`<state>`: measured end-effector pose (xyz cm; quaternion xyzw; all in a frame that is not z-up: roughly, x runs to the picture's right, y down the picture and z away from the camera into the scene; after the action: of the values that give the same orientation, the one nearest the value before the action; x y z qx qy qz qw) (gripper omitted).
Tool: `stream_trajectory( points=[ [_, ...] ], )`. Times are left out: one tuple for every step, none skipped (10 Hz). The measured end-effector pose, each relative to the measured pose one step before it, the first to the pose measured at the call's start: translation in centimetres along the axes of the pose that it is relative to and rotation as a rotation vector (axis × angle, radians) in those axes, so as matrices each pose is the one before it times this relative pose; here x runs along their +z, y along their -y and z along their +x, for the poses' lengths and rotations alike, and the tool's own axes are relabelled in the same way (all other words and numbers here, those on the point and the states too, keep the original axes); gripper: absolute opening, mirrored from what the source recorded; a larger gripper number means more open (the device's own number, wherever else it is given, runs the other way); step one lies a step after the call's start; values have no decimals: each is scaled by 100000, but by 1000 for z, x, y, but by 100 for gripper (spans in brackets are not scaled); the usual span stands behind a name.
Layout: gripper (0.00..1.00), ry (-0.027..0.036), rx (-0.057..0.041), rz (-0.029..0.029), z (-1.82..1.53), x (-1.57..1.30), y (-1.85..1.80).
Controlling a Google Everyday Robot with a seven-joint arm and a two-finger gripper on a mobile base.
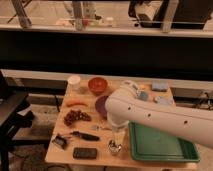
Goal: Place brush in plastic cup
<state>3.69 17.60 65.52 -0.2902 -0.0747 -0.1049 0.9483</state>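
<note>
The white arm (165, 117) reaches in from the right, bending down over the table (100, 159). Its gripper (117, 129) hangs right of the brush (85, 135), jaws spread wide.

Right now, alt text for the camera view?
A white robot arm reaches from the right over a wooden table, its gripper above the middle, right of the black-handled brush lying there. A white cup stands back left; a green tray sits front right.
</note>
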Motion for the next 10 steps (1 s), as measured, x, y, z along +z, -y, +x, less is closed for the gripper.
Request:
stream_trajectory(
  points=[
    [80,1231,-1316,-4,-1096,256,309],
    [80,1386,-809,-24,-1299,453,441],
    [80,1945,-1129,-271,-1605,630,488],
    [80,1461,-1376,67,-1175,598,456],
    [80,1366,-1127,149,-804,538,346],
    [80,1871,-720,870,-530,680,535],
    [80,570,-113,654,29,366,264],
    [80,303,725,500,44,407,140],
    [80,-309,1272,504,-4,673,-74],
    [80,-440,789,194,-7,643,-127]
  ],
)
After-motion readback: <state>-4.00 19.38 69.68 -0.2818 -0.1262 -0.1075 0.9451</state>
